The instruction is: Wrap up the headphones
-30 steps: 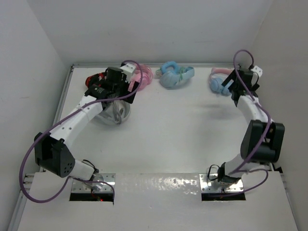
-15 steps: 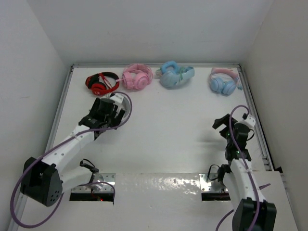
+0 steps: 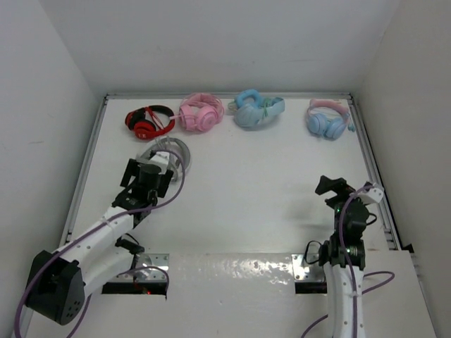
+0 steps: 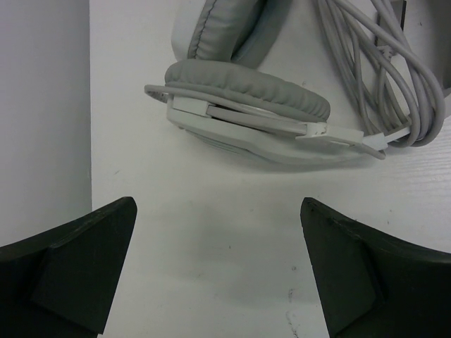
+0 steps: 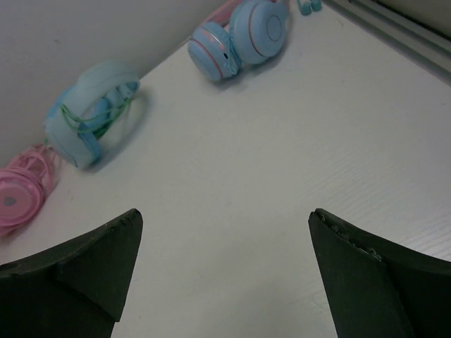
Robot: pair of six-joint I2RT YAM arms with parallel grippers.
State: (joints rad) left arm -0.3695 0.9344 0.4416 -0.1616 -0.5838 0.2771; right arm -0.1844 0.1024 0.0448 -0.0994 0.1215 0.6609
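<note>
Blue-and-pink headphones [image 3: 328, 120] sit at the upper right of the top view, straight up the frame from the right gripper [image 3: 331, 188], the nearer one; both it and the left gripper [image 3: 146, 176] are spread wide.

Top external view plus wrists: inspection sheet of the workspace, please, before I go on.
Surface: white table, faint scuffs.
Job's things: the headphones, far right corner, untouched.
Clutter: red pair, pink pair and teal pair along the back; grey pair just ahead of the left arm.
Grippers: left gripper jaws open, empty, short of the grey pair; right gripper jaws open, empty, over bare table.
Cables: grey cord bundled beside the grey pair; purple arm cables loop off both arms.
Surroundings: white walls on three sides.
</note>
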